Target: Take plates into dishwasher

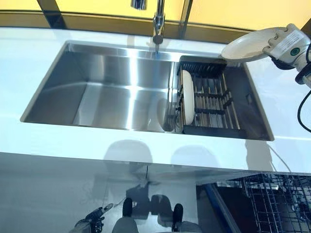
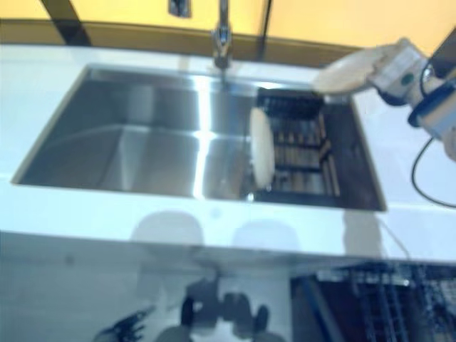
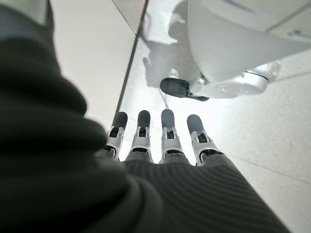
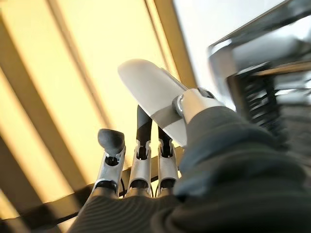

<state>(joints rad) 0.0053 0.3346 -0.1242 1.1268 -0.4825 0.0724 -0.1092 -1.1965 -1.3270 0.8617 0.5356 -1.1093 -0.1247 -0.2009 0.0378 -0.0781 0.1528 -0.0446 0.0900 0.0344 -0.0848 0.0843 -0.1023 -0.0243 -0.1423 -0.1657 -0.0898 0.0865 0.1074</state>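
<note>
Stainless steel makes up the wide sink (image 1: 112, 92), sunk into a white tabletop (image 1: 73, 141) whose front edge runs across the lower part of the head views. The sink's left basin lies bare and open from wall to wall; its right part holds a dark dish rack (image 1: 209, 104) that spans it from back to front, with a strip of bare steel left open along the right wall. One white plate (image 1: 187, 103) stands upright on edge in the rack's left slots, just beside the open basin, with the rest of the slots free. A faucet (image 1: 158, 24) rises from the back rim above the middle of the sink.

Above the rack's back right corner and the tabletop beyond it, the right hand (image 1: 284, 43) holds a second white plate (image 1: 245, 48) in the air, tilted and nearly flat, clear of the rack and the sink rim. In the right wrist view the thumb (image 4: 192, 104) is pressed over that plate's rim with fingers (image 4: 143, 131) under it, so the hand is closed on the plate.

Below the tabletop's front edge at the right, the wire dishwasher rack (image 1: 277, 204) stands pulled out. The left hand (image 1: 92, 223) hangs low by the floor, well apart from the sink; its wrist view shows its fingers (image 3: 167, 131) straight and holding nothing.
</note>
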